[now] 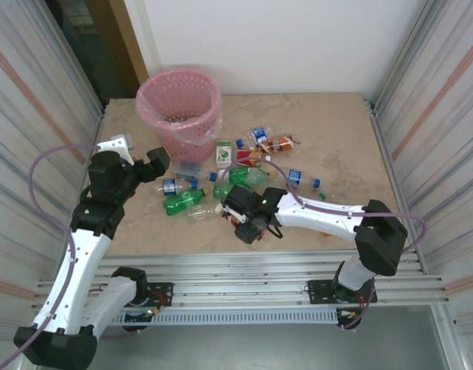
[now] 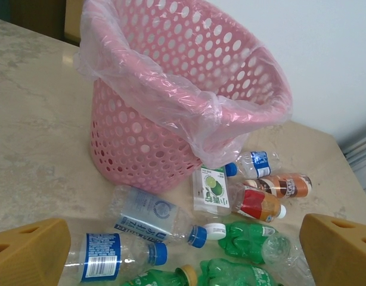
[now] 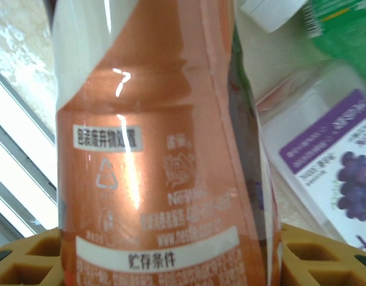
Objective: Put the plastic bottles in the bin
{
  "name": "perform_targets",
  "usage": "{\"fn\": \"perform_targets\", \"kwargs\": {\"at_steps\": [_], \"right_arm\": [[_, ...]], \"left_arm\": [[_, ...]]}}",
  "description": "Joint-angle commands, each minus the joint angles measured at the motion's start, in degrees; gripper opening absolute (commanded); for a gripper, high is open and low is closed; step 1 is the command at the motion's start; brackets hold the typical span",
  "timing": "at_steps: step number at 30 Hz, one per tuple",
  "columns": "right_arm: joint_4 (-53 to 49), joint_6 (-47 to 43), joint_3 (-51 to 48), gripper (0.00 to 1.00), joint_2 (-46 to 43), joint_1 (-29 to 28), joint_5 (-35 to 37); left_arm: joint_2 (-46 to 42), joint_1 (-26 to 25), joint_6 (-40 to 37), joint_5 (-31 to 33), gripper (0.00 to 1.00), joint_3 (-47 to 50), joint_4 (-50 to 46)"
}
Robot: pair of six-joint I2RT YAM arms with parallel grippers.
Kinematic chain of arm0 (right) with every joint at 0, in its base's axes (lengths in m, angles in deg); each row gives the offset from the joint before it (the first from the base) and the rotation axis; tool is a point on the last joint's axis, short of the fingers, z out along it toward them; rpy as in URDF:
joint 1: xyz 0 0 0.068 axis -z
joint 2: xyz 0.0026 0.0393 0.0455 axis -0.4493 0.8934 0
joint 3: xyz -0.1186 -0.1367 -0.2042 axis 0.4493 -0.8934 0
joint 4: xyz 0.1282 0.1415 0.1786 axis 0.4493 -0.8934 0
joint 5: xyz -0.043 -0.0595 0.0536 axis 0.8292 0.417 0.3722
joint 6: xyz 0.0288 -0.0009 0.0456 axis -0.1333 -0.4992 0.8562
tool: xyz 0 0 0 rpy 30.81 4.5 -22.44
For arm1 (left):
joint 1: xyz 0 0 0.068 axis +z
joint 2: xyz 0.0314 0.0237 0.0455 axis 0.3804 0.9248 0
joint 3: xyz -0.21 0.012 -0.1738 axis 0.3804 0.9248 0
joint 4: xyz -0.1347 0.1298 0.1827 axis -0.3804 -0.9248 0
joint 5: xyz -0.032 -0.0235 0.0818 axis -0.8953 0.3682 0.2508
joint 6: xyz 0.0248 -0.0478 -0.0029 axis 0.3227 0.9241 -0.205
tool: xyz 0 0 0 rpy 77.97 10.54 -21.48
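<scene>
Right wrist view: right end effector (image 3: 171, 262) clasps an orange-brown bottle (image 3: 159, 149) mid-frame; left wrist view: left end effector (image 2: 183, 247) gapes wide, bin (image 2: 171, 89) upper centre.

Crushed plastic bottles (image 1: 248, 177) lie scattered beside the upright pink bin (image 1: 186, 135), one orange-brown bottle (image 3: 159, 149) gripped.

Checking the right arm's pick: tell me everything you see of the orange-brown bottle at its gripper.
The orange-brown bottle is glossy plastic in a coppery sleeve printed with white Chinese text, a recycling triangle and a Nestle mark. It fills the gap between the right gripper's yellow fingers, both touching its sides.
</scene>
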Motion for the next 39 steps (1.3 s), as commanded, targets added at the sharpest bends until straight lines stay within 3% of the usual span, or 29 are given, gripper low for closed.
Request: {"fn": "perform_targets", "kwargs": {"at_steps": [1, 10, 19, 27, 34, 39], "right_arm": [[1.46, 1.51, 0.45, 0.27, -4.26, 1.09, 1.98], [15.51, 2.96, -2.10, 0.19, -12.73, 4.70, 3.99], [29.57, 2.04, -1.43, 0.19, -14.35, 8.01, -1.76], [33.69, 1.84, 0.96, 0.20, -13.01, 9.60, -6.45], [36.04, 2.07, 1.41, 0.21, -12.94, 9.93, -7.79], [37.02, 2.46, 1.58, 0.25, -12.81, 10.28, -7.10]], "left_arm": [[0.37, 0.59, 2.30, -2.92, 0.99, 0.14, 2.15], [2.74, -4.23, 4.52, -13.61, 0.98, 1.27, 12.20], [12.51, -14.25, 0.28, -20.26, 0.93, -7.80, 13.72], [20.63, -18.42, -0.97, -24.17, 0.88, -13.80, 14.73], [23.32, -19.14, -0.13, -24.29, 0.71, -14.50, 16.05], [23.38, -19.45, 0.10, -24.44, 0.45, -14.30, 16.74]]}}
